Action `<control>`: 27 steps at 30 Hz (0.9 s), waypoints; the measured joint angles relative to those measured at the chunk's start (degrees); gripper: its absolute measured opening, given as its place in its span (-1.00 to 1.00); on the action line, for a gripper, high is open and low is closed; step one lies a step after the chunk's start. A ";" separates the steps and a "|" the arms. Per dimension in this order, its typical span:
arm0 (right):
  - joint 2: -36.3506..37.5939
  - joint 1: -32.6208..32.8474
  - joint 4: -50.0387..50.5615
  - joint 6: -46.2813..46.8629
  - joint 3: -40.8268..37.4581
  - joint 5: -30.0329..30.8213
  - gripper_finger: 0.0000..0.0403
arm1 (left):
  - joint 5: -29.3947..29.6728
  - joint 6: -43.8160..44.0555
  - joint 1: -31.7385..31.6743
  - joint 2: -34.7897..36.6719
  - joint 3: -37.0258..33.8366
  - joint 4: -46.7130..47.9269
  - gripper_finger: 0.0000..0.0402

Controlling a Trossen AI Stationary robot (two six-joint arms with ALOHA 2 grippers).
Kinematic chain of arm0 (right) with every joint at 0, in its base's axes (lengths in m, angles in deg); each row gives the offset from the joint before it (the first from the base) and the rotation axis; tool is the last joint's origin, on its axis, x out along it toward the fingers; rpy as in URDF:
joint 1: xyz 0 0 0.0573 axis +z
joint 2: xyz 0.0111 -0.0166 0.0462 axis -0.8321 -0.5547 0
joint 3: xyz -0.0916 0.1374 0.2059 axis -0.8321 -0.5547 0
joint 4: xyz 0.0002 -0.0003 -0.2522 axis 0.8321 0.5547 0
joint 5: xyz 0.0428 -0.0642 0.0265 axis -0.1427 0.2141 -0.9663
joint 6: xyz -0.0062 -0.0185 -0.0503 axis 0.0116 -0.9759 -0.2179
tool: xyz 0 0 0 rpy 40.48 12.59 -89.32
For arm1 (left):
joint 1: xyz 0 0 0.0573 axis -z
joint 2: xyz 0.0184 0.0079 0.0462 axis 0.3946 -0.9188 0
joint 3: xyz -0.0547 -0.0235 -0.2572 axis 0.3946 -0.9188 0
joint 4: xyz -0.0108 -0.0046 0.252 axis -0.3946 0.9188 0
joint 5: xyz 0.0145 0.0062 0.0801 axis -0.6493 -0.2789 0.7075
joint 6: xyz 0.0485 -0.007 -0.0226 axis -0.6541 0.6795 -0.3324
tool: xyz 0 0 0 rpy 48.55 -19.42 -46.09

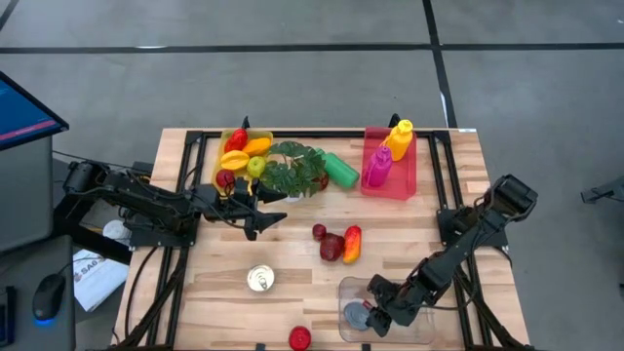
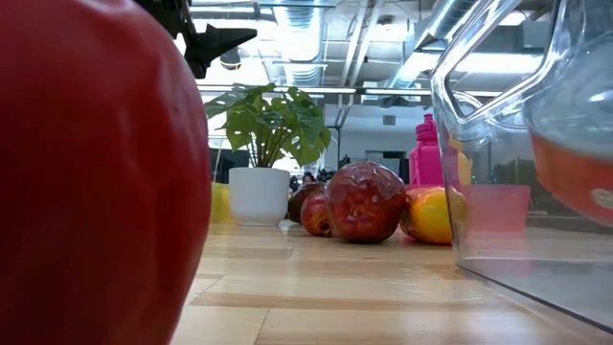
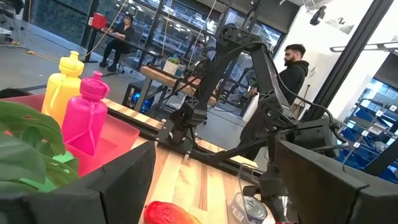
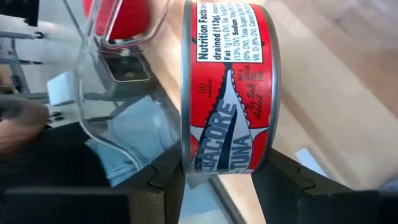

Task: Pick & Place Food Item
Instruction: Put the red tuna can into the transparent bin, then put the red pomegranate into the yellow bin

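Note:
My right gripper [image 1: 369, 314] is low at the table's near right, over the clear plastic container [image 1: 409, 291], and is shut on a tuna can [image 4: 227, 93] with a red label. The can shows as a grey disc [image 1: 354, 314] in the high view. My left gripper [image 1: 261, 216] hangs open near the potted plant [image 1: 292, 171], touching nothing. Two dark red apples [image 1: 330, 244] and a red-yellow mango [image 1: 352, 244] lie on the table's middle. My right gripper pinches the tuna can between its two fingers [image 4: 158, 183], one on each flat end, beside the rim [image 4: 186, 149]. The label wall faces the wrist camera. The can sits within the clear container's walls [image 4: 93, 124]; whether it rests on the floor I cannot tell.
A yellow bin of fruit [image 1: 239, 151] and a pink bin [image 1: 390, 166] with a yellow and a pink bottle stand at the far edge, a green item [image 1: 341, 169] between them. A second can [image 1: 260, 279] and a red item [image 1: 299, 337] lie near the front edge.

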 joint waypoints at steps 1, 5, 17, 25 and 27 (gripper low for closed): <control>0.00 0.13 0.15 0.29 0.01 -0.46 -0.24 | 0.00 0.00 0.00 0.00 0.00 0.02 0.60; 0.02 0.33 0.48 0.68 0.01 -2.66 -0.23 | 0.00 0.00 0.00 0.00 0.00 0.02 0.60; 0.04 -0.08 3.61 3.40 0.01 -5.56 0.17 | 0.00 0.01 0.00 0.00 0.00 0.00 0.60; 0.07 -0.52 4.29 5.21 0.01 -9.55 0.16 | -0.02 0.01 0.00 0.00 0.00 0.00 0.60; 0.07 -0.52 4.29 4.69 0.01 -10.00 0.13 | 0.00 0.01 0.00 0.00 0.00 0.00 0.60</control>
